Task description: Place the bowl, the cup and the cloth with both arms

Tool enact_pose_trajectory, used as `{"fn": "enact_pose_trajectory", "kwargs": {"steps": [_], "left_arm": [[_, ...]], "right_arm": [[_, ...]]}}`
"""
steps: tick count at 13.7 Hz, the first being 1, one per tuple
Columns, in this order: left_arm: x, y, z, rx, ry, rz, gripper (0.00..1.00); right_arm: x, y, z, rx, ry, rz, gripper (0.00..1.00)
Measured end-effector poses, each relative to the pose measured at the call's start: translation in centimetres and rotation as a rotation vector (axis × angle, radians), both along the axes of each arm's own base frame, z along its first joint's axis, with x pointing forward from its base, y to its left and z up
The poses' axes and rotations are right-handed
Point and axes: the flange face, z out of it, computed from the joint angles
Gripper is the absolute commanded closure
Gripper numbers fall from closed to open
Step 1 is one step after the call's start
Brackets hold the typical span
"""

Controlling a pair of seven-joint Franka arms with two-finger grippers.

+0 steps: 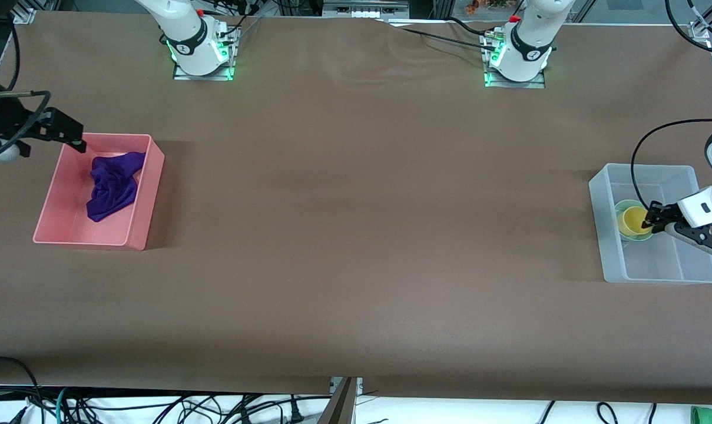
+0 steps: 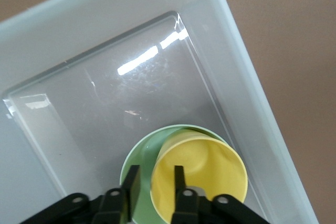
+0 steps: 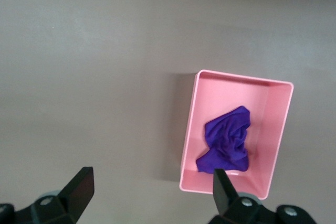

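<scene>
1. Left end effector (image 2: 156, 192) sits inside the clear bin (image 1: 656, 274) at the left arm's end of the tabletop (image 1: 356, 235), its fingers narrowly set astride the cup (image 2: 202, 177) wall; whether they press it is not certain.
2. Cup stands nested in the bowl (image 2: 137, 157), which rests in the clear bin.
3. Right end effector (image 3: 149, 190) hangs spread wide over the pink bin (image 1: 143, 194) edge at the right arm's end.
4. Cloth (image 1: 113, 185) lies crumpled in the pink bin.
5. Tabletop is plain brown, slightly rippled between the arm bases; cables (image 1: 155, 409) trail along its edge nearest the front camera.
</scene>
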Motion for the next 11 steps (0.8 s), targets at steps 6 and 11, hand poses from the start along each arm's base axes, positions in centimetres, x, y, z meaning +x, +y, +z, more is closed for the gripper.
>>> {"fn": "enact_pose_trajectory", "kwargs": {"steps": [6, 11], "left_arm": [[2.8, -8.3, 11.1, -0.003, 0.119, 0.048, 0.0], [3.7, -19.2, 16.2, -0.007, 0.144, 0.137, 0.0]], "right_arm": [[-0.4, 0.9, -0.7, -0.004, 0.038, -0.042, 0.0], [-0.3, 0.7, -0.8, -0.004, 0.042, -0.046, 0.0]]}}
